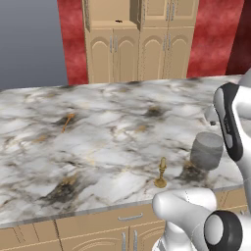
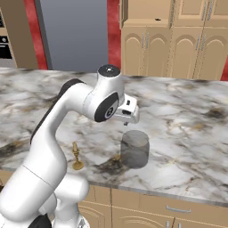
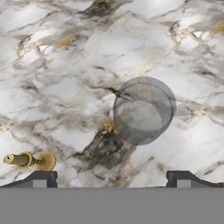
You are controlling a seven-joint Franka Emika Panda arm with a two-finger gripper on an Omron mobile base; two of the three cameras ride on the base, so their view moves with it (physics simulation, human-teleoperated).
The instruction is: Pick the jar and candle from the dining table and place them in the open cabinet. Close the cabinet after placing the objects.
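Jar: a squat cylinder of smoky-grey, see-through glass with a slightly narrower neck, standing upright on the table, its long axis vertical and its mouth facing up. It sits near the table's front edge. In the hand view the jar appears as a round ring seen straight down its mouth, with the marble showing through the glass.

Just beside it, toward the arm's left, stands the candle: a short brass-gold stick in a small brass-gold holder with a round foot, also upright near the front edge. The two are apart, not touching. In the hand view the candle lies along the lower left.

The table top is smooth white-grey marble, veined in brown and gold with dark smudges; tan wooden drawers with silver handles run beneath it.

The gripper hangs above the jar, pointing down, jaws spread wide and holding nothing; its dark tips stand far apart.

Behind the table stands the light-tan cabinet, with arched lower doors and slim silver handles.
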